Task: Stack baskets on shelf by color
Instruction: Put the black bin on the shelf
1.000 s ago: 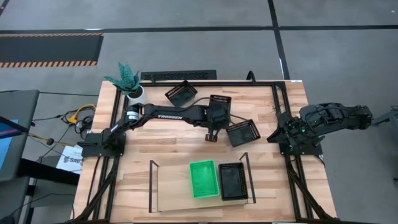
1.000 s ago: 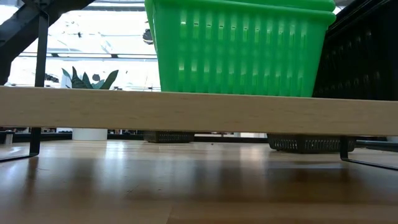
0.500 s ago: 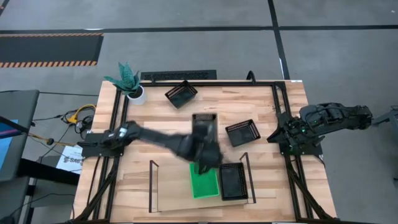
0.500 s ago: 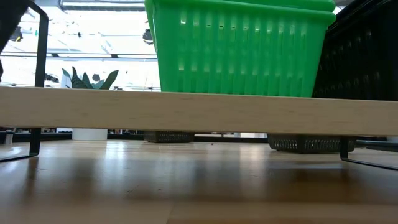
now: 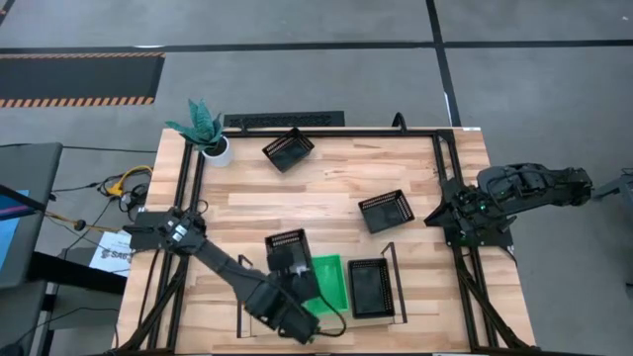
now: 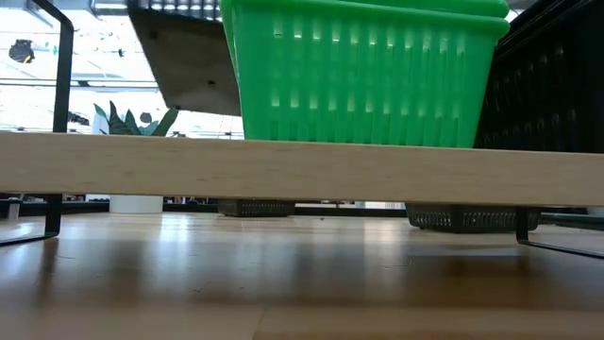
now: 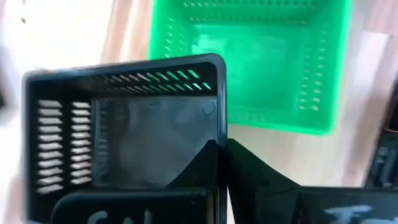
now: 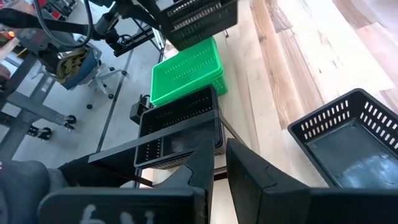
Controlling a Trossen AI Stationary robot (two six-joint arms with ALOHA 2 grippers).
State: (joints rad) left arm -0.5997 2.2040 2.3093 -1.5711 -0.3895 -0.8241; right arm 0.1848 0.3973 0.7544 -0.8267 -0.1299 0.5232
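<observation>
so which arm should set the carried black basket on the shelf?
Left. The left gripper already holds a black basket over the shelf, beside the green basket. The right gripper is parked at the table's right edge.

You have bright, even light from above, so shadows on the table stay soft and short. In the low view, the room behind is overexposed, almost white, and the wooden surface gives a dull glare. The left wrist view is blurred: the green basket and the table look smeared. The right wrist view is sharp, with stretching near its edges.
</observation>
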